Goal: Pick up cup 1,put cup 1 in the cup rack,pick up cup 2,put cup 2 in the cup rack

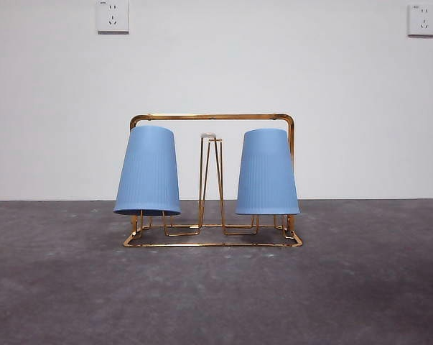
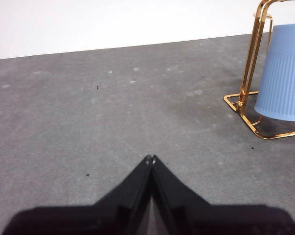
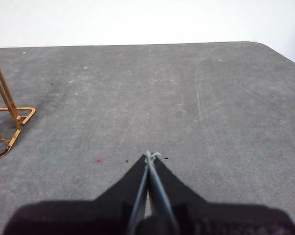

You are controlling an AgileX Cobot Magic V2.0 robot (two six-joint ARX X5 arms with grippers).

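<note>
Left hand (image 2: pixel 150 157) closed; cup (image 2: pixel 284 73) cropped

two light-blue ribbed cups (image 1: pixel 148 171) (image 1: pixel 266 172), gold cup rack (image 1: pixel 212 116), grey mottled table (image 1: pixel 216 295), white wall (image 1: pixel 273 65).

- Gold wire cup rack (image 1: pixel 212 117) standing on grey table (image 1: pixel 216 295), arched handle on top.
- Left blue cup (image 1: pixel 149 171) upside down on a prong, slightly tilted.
- Right blue cup (image 1: pixel 266 172) upside down likewise.
- White-tipped prong (image 1: pixel 210 136) bare between them.
- Two wall sockets (image 1: pixel 113 16) above.
</note>
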